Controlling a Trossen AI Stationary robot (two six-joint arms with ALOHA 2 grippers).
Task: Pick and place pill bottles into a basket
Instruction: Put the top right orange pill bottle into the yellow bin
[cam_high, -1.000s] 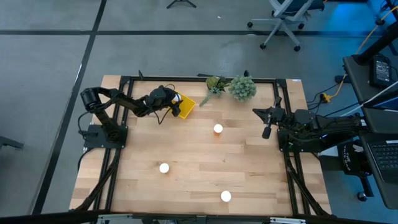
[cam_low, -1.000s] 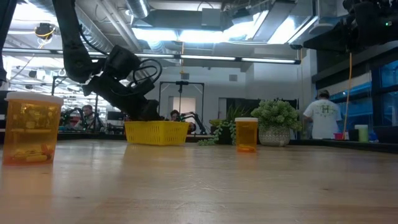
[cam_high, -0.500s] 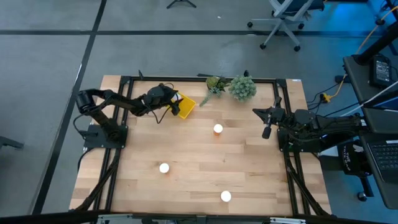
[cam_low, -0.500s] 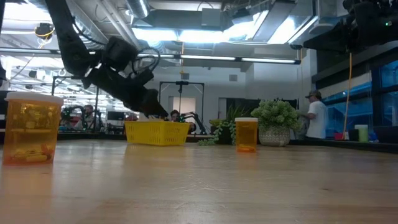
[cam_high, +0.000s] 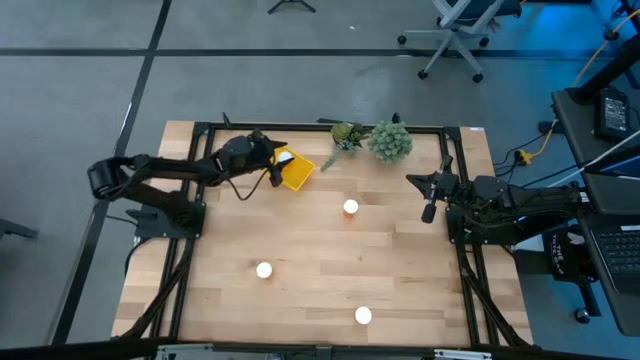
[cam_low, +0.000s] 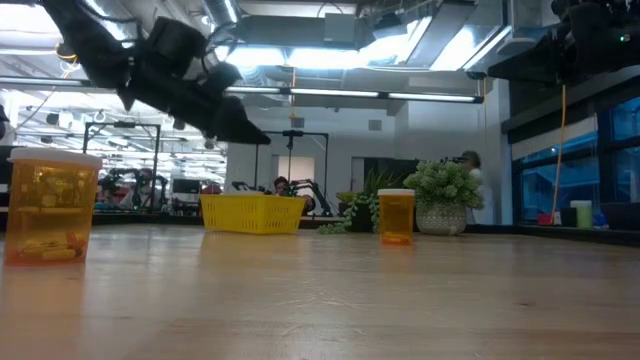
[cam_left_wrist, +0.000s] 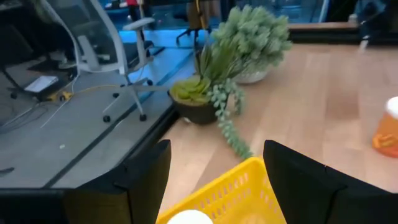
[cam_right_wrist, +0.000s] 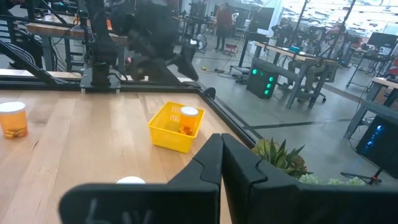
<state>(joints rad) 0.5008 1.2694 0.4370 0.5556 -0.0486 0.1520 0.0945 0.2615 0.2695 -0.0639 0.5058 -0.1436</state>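
The yellow basket (cam_high: 296, 172) stands at the table's far left and also shows in the low view (cam_low: 252, 213). One pill bottle (cam_right_wrist: 188, 119), with a white cap and an orange body, stands inside it; its cap shows in the left wrist view (cam_left_wrist: 186, 218). Three more bottles stand on the table: mid-table (cam_high: 350, 207), near left (cam_high: 264, 269) and near the front edge (cam_high: 363, 315). My left gripper (cam_high: 268, 153) hangs open and empty above the basket's left side (cam_left_wrist: 216, 149), raised well over it in the low view (cam_low: 240, 128). My right gripper (cam_high: 428, 212) is shut and empty at the table's right side (cam_right_wrist: 221, 140).
Two green plant clumps (cam_high: 347, 134) (cam_high: 390, 141) stand at the far edge just right of the basket. A black frame rail (cam_high: 320, 125) runs along the far edge. Bare wood lies between the three loose bottles. A person stands in the room behind (cam_low: 468, 190).
My left gripper has risen from just over the basket to well above it and has drawn back a little toward the table's left edge, while the arm's shoulder has swung out left. The basket and the bottles have stayed in place.
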